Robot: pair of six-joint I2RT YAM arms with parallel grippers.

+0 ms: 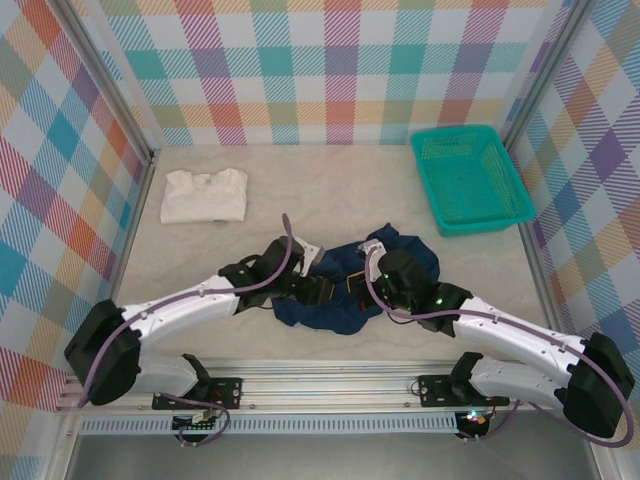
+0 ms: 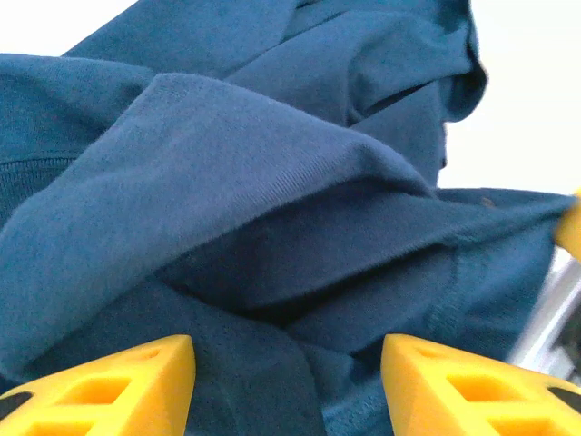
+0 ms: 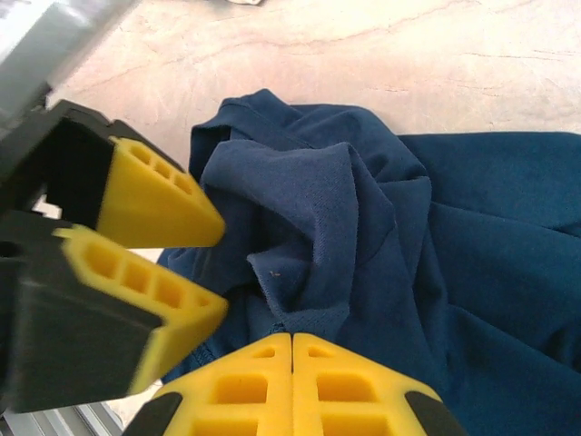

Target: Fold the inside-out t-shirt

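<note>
Beige marbled tabletop (image 1: 340,190), plaid walls (image 1: 330,60), navy t-shirt (image 1: 420,258)

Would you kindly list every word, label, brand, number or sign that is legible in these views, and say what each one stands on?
None can be read. The navy t-shirt shows no print or legible label, the white folded shirt and green basket are plain, and the checked walls carry pattern, no lettering.

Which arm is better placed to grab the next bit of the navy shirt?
Left, likely. The left gripper is open, with a fold of the crumpled dark navy blue cloth t-shirt right in front of it. The right gripper is shut, seemingly pinching a bunch of that cloth.
</note>
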